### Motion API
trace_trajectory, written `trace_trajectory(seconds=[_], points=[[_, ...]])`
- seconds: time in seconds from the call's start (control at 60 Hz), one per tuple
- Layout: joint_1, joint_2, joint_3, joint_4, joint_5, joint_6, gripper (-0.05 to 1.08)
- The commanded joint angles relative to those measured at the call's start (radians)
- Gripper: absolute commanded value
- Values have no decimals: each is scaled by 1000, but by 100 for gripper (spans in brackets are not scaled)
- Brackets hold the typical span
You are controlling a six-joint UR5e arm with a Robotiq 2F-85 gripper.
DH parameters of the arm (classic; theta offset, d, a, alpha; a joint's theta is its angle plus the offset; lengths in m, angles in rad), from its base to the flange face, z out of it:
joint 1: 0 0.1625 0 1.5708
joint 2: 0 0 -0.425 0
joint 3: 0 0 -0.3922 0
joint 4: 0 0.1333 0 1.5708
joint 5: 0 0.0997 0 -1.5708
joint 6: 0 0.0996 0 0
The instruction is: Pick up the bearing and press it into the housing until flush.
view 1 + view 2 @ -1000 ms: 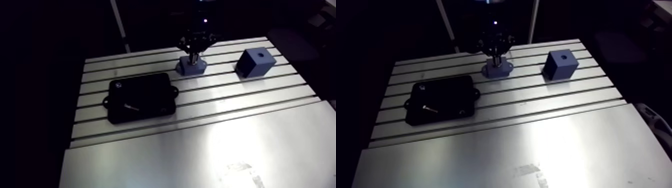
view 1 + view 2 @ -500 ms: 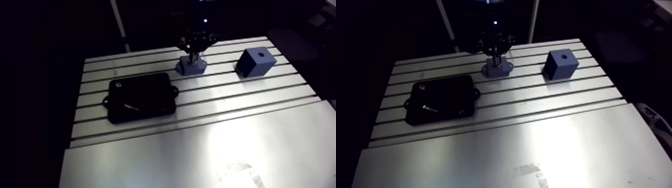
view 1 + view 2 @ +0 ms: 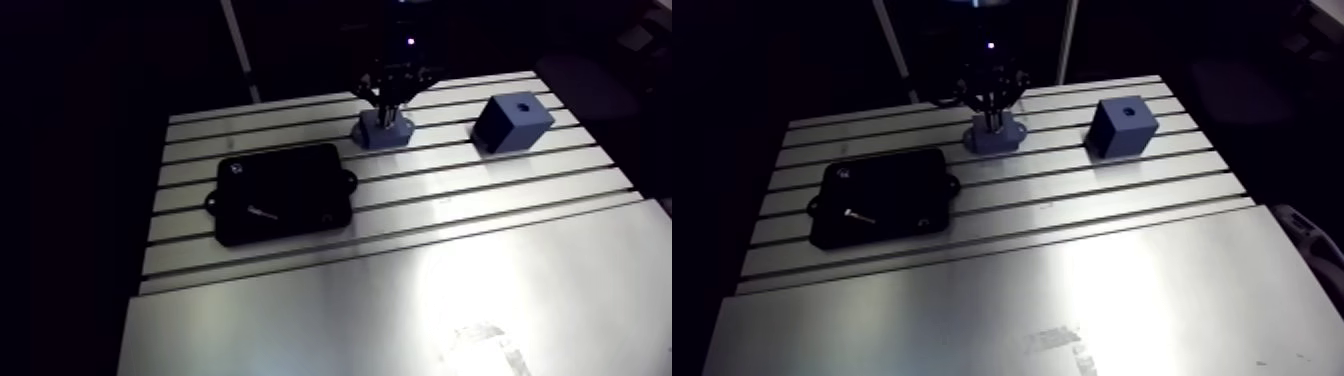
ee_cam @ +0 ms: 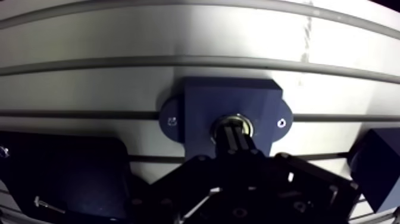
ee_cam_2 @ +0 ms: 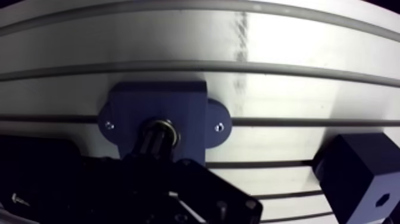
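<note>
- The black box carries a small pale mark near its far left corner, too small to read.
- Only the wrist view shows the bearing. It is a metal ring sitting in the round hole of the blue housing.
- The gripper has its two fingers drawn together, their tips on the ring, not around it.
- The wrist view also shows two small screws, one in each side ear of the housing.
- Only the arm view shows the whole table, slotted at the far half and smooth at the near half. There the gripper hides the housing's hole.
- Count: one housing at far centre, one black box to its near left, and one blue cube at far right with one hole on top.
- One small pale screw lies on the box.
</note>
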Motion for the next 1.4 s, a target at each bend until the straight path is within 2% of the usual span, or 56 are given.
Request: trace_trajectory(seconds=[0.017,0.767,1.333,1.35,1.367,1.383,1.4], points=[[0,1,0,0,0,-1,108],[2,-2,6,-6,0,-18,108],[0,-98,3,6,-3,-20,107],[-1,-101,2,6,-3,-20,105],[-1,-104,0,10,-3,-20,97],[-1,-104,0,10,-3,-20,97],[-1,-108,0,17,-3,-19,75]])
